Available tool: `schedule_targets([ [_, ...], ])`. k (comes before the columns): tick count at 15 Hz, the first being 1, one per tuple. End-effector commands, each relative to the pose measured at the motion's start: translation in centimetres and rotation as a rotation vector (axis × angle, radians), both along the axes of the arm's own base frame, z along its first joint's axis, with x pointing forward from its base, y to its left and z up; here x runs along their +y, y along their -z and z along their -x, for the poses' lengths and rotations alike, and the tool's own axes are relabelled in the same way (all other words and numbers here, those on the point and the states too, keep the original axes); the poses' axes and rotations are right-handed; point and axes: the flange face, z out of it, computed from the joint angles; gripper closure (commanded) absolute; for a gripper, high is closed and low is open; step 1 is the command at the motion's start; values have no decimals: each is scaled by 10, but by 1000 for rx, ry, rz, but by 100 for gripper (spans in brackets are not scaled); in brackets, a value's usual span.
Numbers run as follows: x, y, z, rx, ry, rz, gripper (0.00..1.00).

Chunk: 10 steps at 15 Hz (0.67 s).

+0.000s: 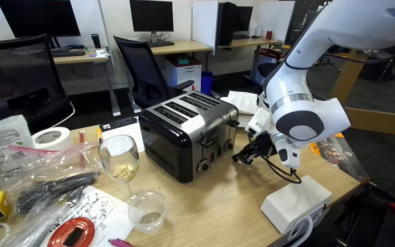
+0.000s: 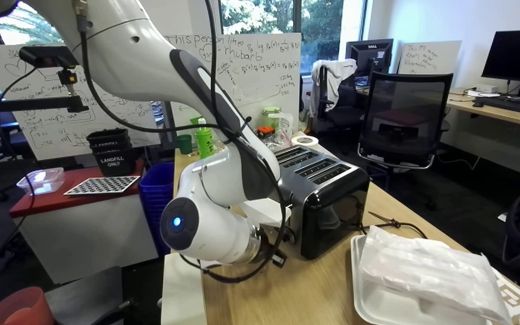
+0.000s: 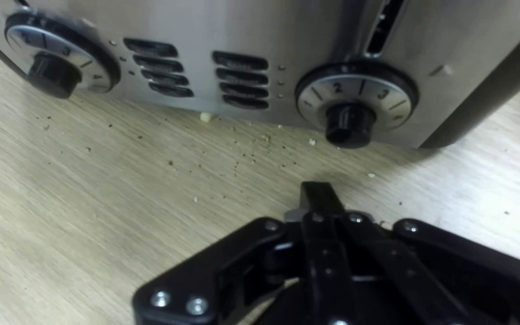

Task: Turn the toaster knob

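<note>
The toaster [image 1: 165, 151] stands on the table, black-sided with a brushed-silver top and front; it also shows in an exterior view [image 2: 334, 214] and the wrist view [image 3: 246, 27]. Its front has two black knobs on numbered dials. In the wrist view one knob [image 3: 351, 125] is at the right and another [image 3: 53, 75] at the upper left. They also show in an exterior view, near [image 1: 202, 166] and far [image 1: 228, 145]. My gripper [image 3: 321, 198] is shut and empty, low over the table in front of the right knob, apart from it. In an exterior view [image 2: 279, 258] the arm mostly hides it.
A white box [image 1: 297, 202] sits at the table corner by the arm. A wine glass [image 1: 119, 157] and a clear cup [image 1: 147, 212] stand beside the toaster. A white tray with plastic wrapping [image 2: 427, 280] lies on its other side. Toaster levers [image 1: 207, 142] stick out above the knobs.
</note>
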Motion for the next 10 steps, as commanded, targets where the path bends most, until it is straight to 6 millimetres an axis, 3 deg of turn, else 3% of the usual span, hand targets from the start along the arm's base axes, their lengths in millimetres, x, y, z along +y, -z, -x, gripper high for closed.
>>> schedule_targets([
  [1,-3,-7,3,-8,27,-24,100],
  [10,-2,-18,4,-23,63,-59,96],
])
